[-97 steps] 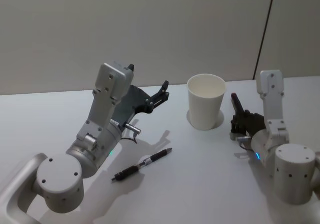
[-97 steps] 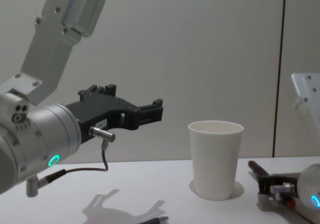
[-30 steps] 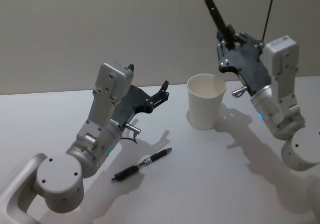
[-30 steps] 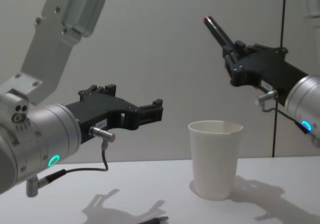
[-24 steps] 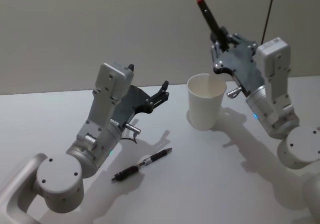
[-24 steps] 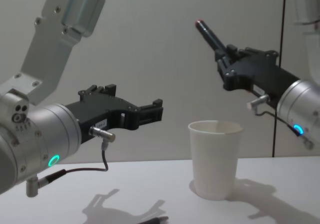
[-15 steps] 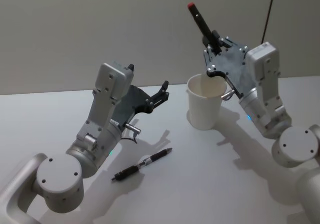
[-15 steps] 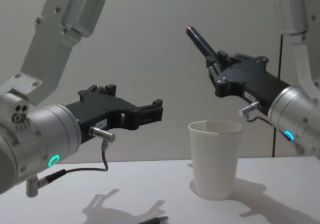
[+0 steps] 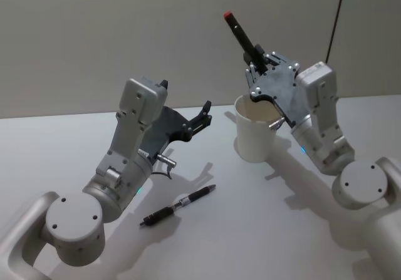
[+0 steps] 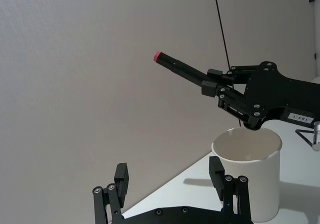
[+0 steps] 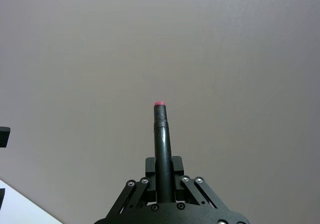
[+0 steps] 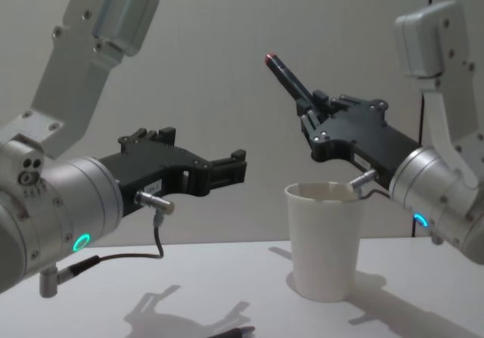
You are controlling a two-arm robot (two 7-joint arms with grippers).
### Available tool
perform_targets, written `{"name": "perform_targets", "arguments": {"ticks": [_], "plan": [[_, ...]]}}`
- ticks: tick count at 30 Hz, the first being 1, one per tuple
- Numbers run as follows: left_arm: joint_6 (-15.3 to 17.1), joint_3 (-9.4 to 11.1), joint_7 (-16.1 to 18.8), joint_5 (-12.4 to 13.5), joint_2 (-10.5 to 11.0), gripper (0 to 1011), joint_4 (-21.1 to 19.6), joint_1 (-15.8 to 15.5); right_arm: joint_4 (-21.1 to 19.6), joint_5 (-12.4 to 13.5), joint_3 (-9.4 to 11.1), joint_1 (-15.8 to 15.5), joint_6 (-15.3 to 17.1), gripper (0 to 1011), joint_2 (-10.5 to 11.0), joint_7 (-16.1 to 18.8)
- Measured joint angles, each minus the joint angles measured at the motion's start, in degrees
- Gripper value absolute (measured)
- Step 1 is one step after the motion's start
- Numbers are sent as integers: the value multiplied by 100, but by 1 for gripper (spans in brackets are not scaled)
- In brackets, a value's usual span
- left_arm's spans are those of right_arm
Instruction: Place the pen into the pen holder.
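The pen holder (image 9: 253,137), a white paper cup, stands upright on the table right of centre, also in the chest view (image 12: 325,241) and left wrist view (image 10: 250,180). My right gripper (image 9: 255,57) hangs just above the cup's rim, shut on a black pen (image 9: 240,32) with a red tip that points up and to the left. The held pen (image 12: 288,77) juts well above the cup; the right wrist view shows the pen (image 11: 160,134) clamped between the fingers. A second black pen (image 9: 178,205) lies flat on the table. My left gripper (image 9: 203,114) hovers open, left of the cup, holding nothing.
The white table (image 9: 263,230) has free room in front of the cup and to its right. A plain grey wall stands behind. The lying pen's tip (image 12: 236,330) shows at the chest view's lower edge, below my left gripper (image 12: 231,169).
My right gripper rose from the table at the right with the red-tipped pen and has moved left over the cup. The left arm and the lying pen have not moved.
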Motion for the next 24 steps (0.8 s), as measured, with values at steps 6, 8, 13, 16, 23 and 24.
{"name": "perform_targets", "arguments": {"ticks": [6,8,13,16,23,24], "plan": [[0,0,0,0,0,1001,0,0,235,-21,-24,81,-167,181,-35,18],[0,0,0,0,0,1001,0,0,311,-25,-33,104,-213,181,-46,23],[0,0,0,0,0,1001,0,0,442,-27,-53,134,-300,181,-66,28],[0,0,0,0,0,1001,0,0,492,-28,-63,142,-333,181,-75,29],[0,0,0,0,0,1001,0,0,562,-28,-75,157,-375,286,-86,28],[0,0,0,0,0,1001,0,0,576,-28,-77,161,-383,299,-89,28]]}}
